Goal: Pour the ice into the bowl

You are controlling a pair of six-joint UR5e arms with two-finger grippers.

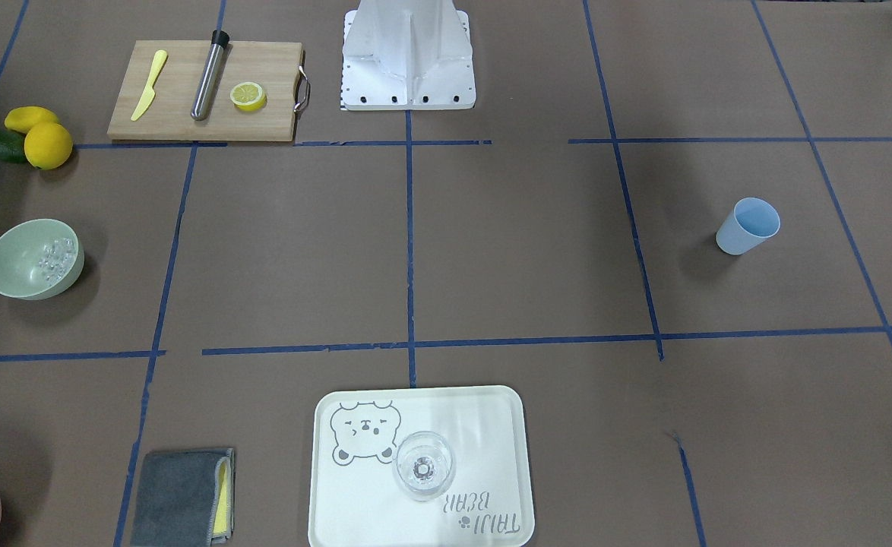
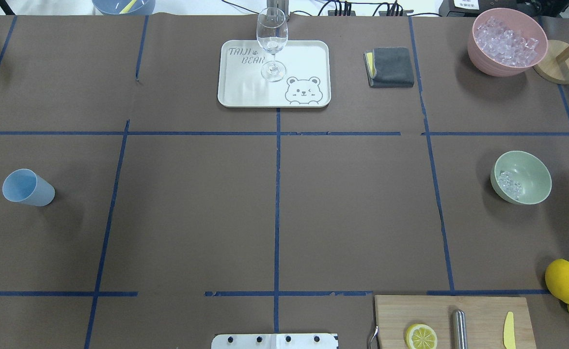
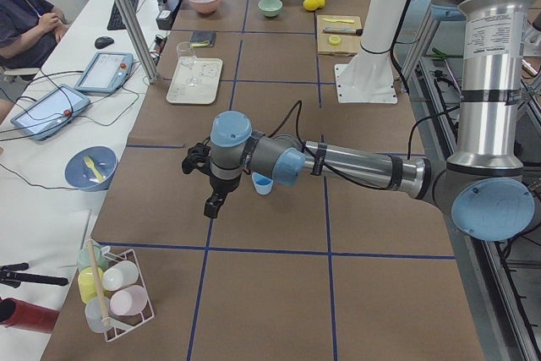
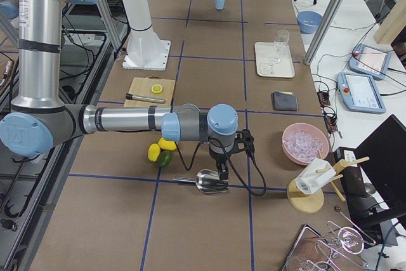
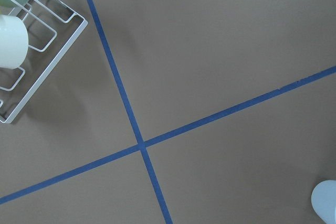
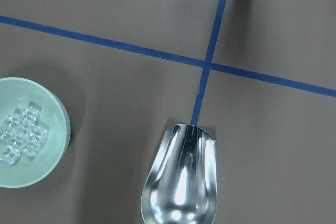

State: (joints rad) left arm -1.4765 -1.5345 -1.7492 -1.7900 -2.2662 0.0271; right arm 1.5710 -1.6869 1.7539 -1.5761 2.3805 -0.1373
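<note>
- The bowl [image 2: 532,169] sits at the table's 3 o'clock in the overhead view. The ice [image 2: 509,184] is a small cluster lying inside it, against the wall nearest table centre.
- The right gripper [image 4: 223,171] is much the nearer one. It hangs over the metal scoop [image 6: 179,182], which lies empty on the table just beside the bowl.
- From the right wrist camera the bowl is at 8 o'clock and the scoop at 6 o'clock. The scoop's long axis runs 12 to 6, open mouth toward 12, and its handle is out of frame.
- The right jaws show only in the side view — I cannot tell whether they are apart or together.
- The left gripper [image 3: 211,206] is well apart, near the light blue cup [image 2: 27,188] at the table's 9 o'clock. I cannot tell its jaw state either.
- The pink container [image 2: 492,65] of cubes stands at 2 o'clock. Any further pour would likely start there — with the right arm.
</note>
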